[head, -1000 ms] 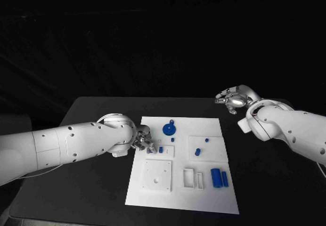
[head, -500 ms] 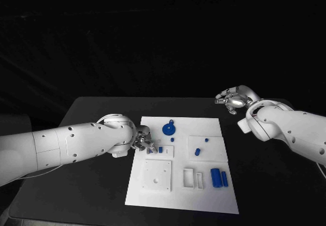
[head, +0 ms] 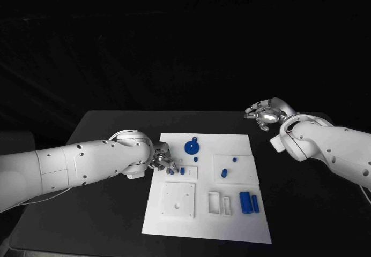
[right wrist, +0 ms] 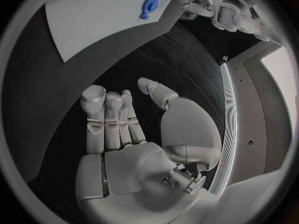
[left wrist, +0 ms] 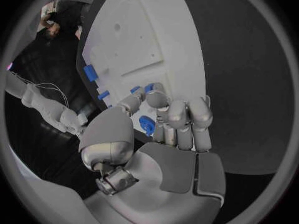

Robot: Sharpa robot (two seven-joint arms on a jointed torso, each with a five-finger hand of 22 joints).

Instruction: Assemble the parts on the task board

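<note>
The white task board (head: 232, 144) lies mid-table. My left hand (head: 162, 160) hovers at its left edge with fingers curled in, pinching a small blue part (left wrist: 147, 124) between thumb and fingers. Just beside the fingertips, a short blue peg (head: 182, 171) stands in a small square recess. Also on the board are a blue disc with a tab (head: 192, 145), a tiny blue peg (head: 196, 159), a blue piece (head: 225, 172) and two blue cylinders (head: 246, 202). My right hand (head: 267, 113) is raised off the board's far right corner, fingers apart and holding nothing.
A white square block (head: 179, 199) and two narrow white frames (head: 214, 202) lie on the board's near half. The black table (head: 101, 214) runs bare on both sides of the board. The right wrist view shows the board (right wrist: 93, 20) and the blue disc (right wrist: 149, 5) far off.
</note>
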